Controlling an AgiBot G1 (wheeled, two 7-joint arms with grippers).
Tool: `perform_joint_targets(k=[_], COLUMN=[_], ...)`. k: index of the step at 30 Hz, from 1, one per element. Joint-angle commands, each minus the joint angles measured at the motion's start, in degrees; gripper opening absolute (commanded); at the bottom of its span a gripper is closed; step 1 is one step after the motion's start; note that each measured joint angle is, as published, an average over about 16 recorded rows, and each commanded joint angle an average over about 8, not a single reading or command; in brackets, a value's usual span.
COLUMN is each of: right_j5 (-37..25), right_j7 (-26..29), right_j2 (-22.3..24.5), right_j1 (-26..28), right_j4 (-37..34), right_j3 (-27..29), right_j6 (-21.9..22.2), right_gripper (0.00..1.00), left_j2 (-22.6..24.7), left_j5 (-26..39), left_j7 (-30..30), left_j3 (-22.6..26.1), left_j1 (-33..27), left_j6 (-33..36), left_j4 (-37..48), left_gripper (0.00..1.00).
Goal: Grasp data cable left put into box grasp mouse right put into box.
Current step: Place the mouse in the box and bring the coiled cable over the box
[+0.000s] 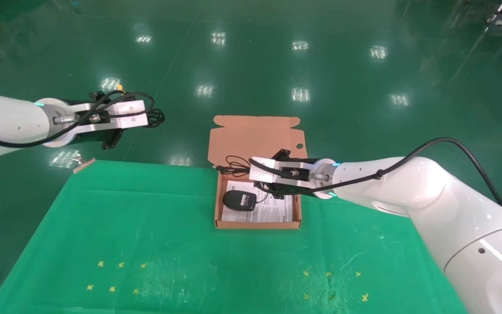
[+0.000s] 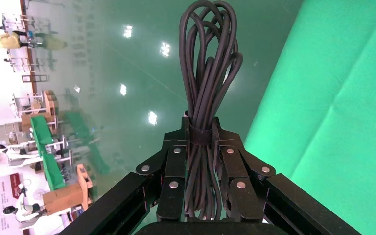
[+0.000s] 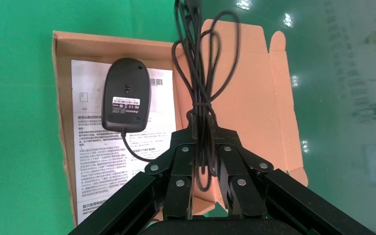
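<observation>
The data cable (image 2: 208, 63), a black bundled coil, is clamped in my shut left gripper (image 2: 200, 133). In the head view that gripper (image 1: 148, 117) holds the cable (image 1: 157, 117) in the air over the floor, past the table's far left edge. The orange-brown box (image 1: 257, 225) lies open at the table's far middle, its flap lid (image 1: 255, 135) laid back. The black mouse (image 1: 239, 200) lies label-up on the white sheet (image 3: 98, 161) inside the box (image 3: 61, 98). My right gripper (image 3: 201, 128) is shut on the mouse's looped cord (image 3: 203, 73), over the box's far part (image 1: 253, 174).
A green cloth (image 1: 146, 244) covers the table, with yellow marks at the near left (image 1: 116, 277) and near right (image 1: 331, 283). A small strip (image 1: 83, 165) lies at the table's far left corner. Glossy green floor lies beyond the table.
</observation>
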Motion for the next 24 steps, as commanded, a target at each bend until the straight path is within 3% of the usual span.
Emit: perform_joint_targets(k=[1,14,24], right_j5=[0.05,0.52,-1.62], right_j7=[-0.03,0.67,6.73], right_j2=[0.26,7.37,17.64], right_j1=[-0.02,-0.10,-0.45], right_j4=[0.34,8.17,21.82], right_j3=[0.02,0.75,1.62], right_j6=[-0.04,0.96,-0.35], right_gripper=[1.00,1.00,1.00], left_j2=[-0.01,3.86,13.15], left_j5=[-0.01,-3.66,-7.81], left_j7=[0.01,2.98,10.19], left_j3=[0.00,0.92,3.57], left_j1=[-0.01,3.08,7.47], left_j6=[0.02,-4.97,-16.05], left_j4=[-0.03,0.89,8.44], left_gripper=[0.00,0.00,0.00])
